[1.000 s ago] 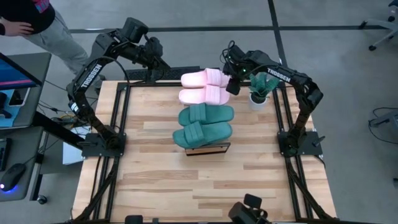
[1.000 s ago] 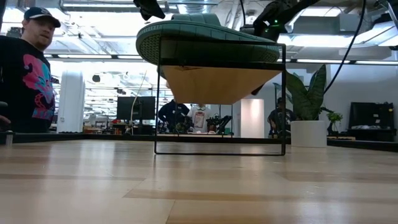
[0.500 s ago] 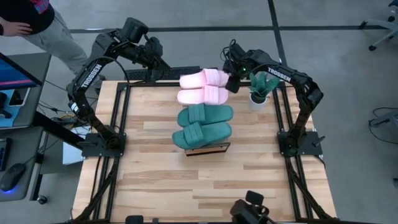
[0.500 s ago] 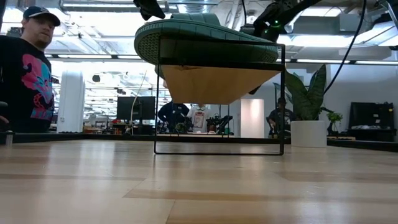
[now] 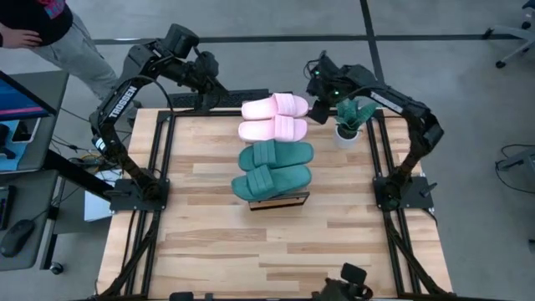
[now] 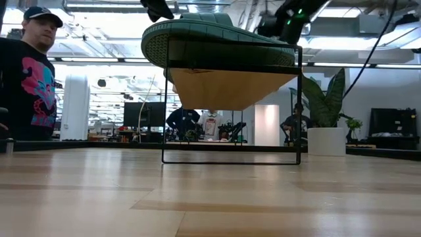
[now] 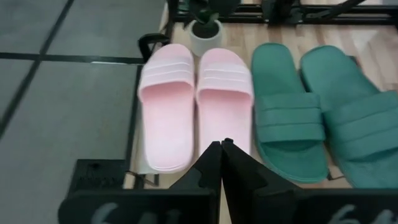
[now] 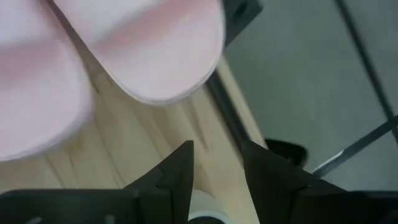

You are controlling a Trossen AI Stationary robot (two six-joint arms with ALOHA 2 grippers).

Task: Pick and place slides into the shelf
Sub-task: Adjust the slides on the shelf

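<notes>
right end effector [image 5: 318, 111] apart, empty, 3 o'clock of pink slides [image 5: 274, 117] | four slides on shelf [image 5: 280, 201] | placing looks done

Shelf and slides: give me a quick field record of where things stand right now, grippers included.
shelf: mid-table, plank top almost covered by slides
pink slides: two, side by side at the far end of the shelf
green slides: two, side by side at the near end
slides off the shelf: none visible
right gripper: open, empty, just beyond the pink slides' ends, near the potted plant
left gripper: shut, empty, held behind the table's far edge, facing the slides
person: standing beyond the table's left side
</notes>
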